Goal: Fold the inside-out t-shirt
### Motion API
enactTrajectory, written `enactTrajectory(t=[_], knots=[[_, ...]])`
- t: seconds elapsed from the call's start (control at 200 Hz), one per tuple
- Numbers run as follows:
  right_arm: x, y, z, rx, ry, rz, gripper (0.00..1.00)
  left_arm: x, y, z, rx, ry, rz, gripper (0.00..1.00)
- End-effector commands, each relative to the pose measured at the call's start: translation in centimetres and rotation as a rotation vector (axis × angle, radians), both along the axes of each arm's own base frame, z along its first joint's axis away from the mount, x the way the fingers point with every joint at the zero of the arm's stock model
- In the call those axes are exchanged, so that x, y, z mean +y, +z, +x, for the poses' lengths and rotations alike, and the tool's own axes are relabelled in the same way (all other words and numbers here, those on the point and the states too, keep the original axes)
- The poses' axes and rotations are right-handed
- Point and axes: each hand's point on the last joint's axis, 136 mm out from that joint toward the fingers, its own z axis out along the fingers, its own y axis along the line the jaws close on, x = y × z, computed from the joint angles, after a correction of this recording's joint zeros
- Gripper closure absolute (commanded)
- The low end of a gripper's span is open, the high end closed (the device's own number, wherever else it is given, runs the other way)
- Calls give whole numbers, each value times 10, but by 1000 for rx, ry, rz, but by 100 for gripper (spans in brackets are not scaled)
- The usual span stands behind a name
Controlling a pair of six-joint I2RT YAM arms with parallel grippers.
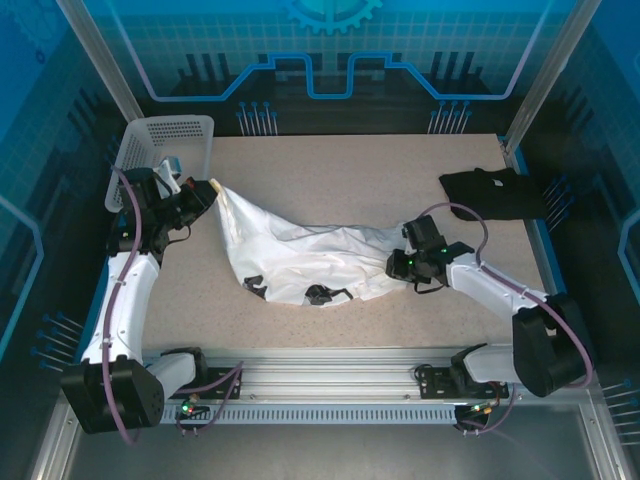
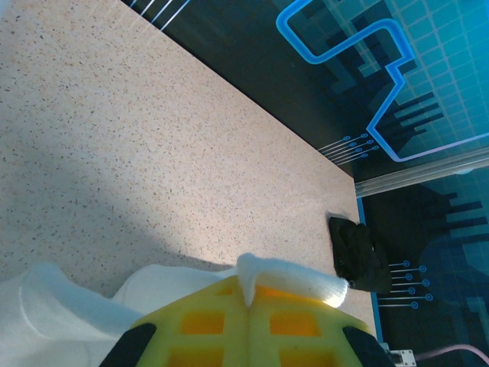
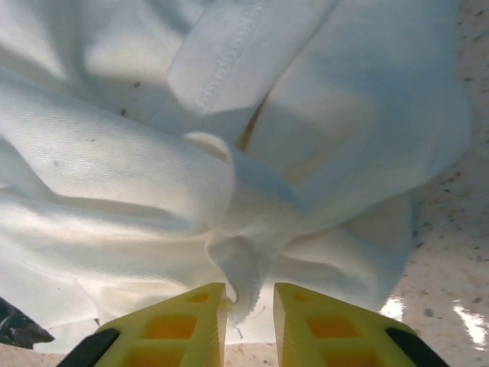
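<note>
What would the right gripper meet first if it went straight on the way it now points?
The inside-out t-shirt. Its bunched white cloth lies directly ahead of the right gripper, and a fold sits between the fingers. Behind it is probably the table, though the cloth hides the depth.

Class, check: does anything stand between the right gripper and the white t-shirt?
Nothing visible does: a fold of the t-shirt already lies between the jaws of the right gripper.
</note>
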Motion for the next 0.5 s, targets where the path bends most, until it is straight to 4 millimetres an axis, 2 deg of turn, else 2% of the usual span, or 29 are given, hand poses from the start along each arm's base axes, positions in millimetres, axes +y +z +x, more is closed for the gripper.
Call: enactTrajectory(t=[0.0, 0.1, 0.23, 0.38, 0.495], knots=[[-10, -5, -7, 12, -22, 20, 87, -6, 1, 0, -20, -34, -8, 100], [-13, -1, -7, 2, -30, 50, 91, -6, 1, 0, -22, -32, -7, 100], [-5, 13, -4, -29, -12, 97, 89, -7, 1, 0, -20, -33, -11, 100], [6, 24, 2, -57, 15, 112, 72, -7, 1, 0, -21, -35, -9, 100], [11, 19, 5, -37, 44, 77, 60, -7, 1, 0, -23, -34, -10, 100]])
